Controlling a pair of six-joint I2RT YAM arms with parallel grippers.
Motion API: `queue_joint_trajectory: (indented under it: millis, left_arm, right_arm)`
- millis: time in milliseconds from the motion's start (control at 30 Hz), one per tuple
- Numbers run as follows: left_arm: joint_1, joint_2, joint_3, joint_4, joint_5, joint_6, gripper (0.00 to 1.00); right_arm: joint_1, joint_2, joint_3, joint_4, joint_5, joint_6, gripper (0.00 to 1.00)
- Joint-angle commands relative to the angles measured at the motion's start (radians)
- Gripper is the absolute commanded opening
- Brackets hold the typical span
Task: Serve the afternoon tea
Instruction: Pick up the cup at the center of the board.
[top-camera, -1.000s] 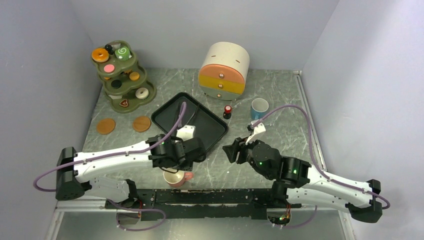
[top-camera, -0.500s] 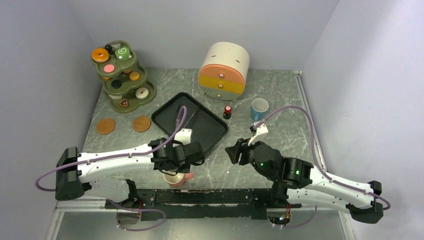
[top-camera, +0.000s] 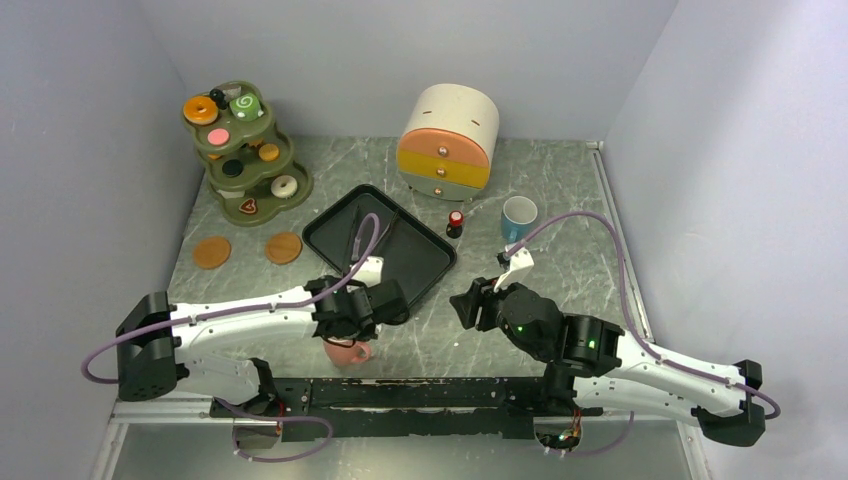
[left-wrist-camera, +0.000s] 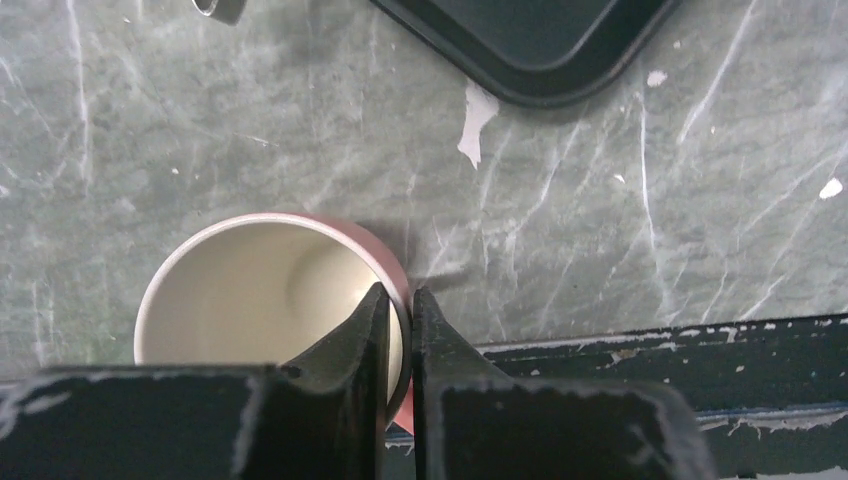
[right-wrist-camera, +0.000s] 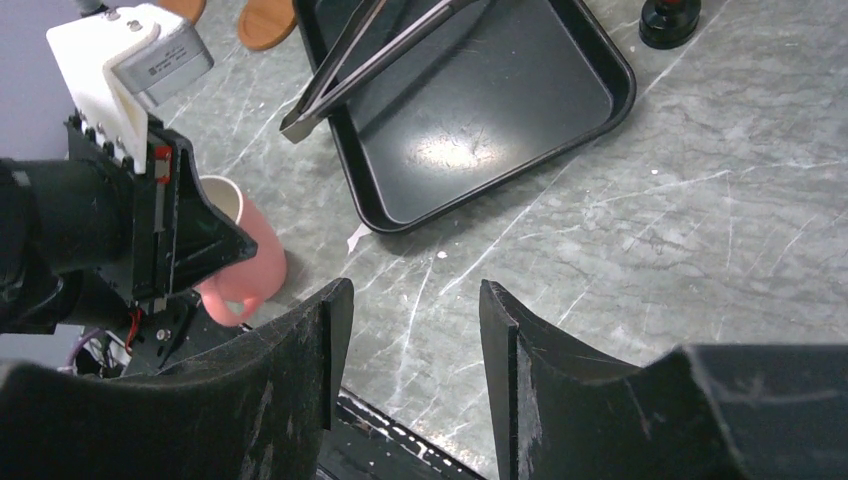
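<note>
Left wrist view: left gripper (left-wrist-camera: 400, 308) pinches the right wall of the pink cup (left-wrist-camera: 240, 290), one finger inside, one outside, at the worktop's (left-wrist-camera: 620, 220) near edge. The right gripper (right-wrist-camera: 410, 340) gapes empty, farther away.

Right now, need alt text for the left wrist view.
The left tool pinches the wall of a tilted, empty pink cup, one finger inside the rim and one outside. The cup is over a green marbled table, with a corner of a black tray at the top edge.
</note>
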Motion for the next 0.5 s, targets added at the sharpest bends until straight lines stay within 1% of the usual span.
queue_joint_trajectory:
  millis: [0, 167, 267, 300, 367, 467]
  left_arm:
    - [0.059, -0.012, 0.009, 0.046, -0.029, 0.102, 0.06]
    - [0.082, -0.041, 0.065, -0.038, -0.099, 0.115, 0.05]
    - [0.113, -0.062, 0.105, -0.068, -0.163, 0.171, 0.05]
    - [0.137, -0.067, 0.120, -0.080, -0.176, 0.192, 0.05]
    - [0.229, -0.084, 0.140, -0.081, -0.194, 0.261, 0.05]
    - [0.364, -0.142, 0.130, 0.005, -0.194, 0.419, 0.05]
  right_arm:
    - [0.005, -0.002, 0.009, 0.021, 0.023, 0.002, 0.53]
    - [0.004, -0.006, -0.005, 0.033, 0.019, 0.002, 0.53]
    - [0.004, -0.002, -0.007, 0.030, 0.026, 0.001, 0.53]
    - [0.004, -0.001, -0.011, 0.029, 0.031, 0.000, 0.53]
    - [0.005, 0.001, -0.012, 0.027, 0.033, 0.000, 0.53]
    - [0.004, -0.006, -0.007, 0.013, 0.032, 0.007, 0.53]
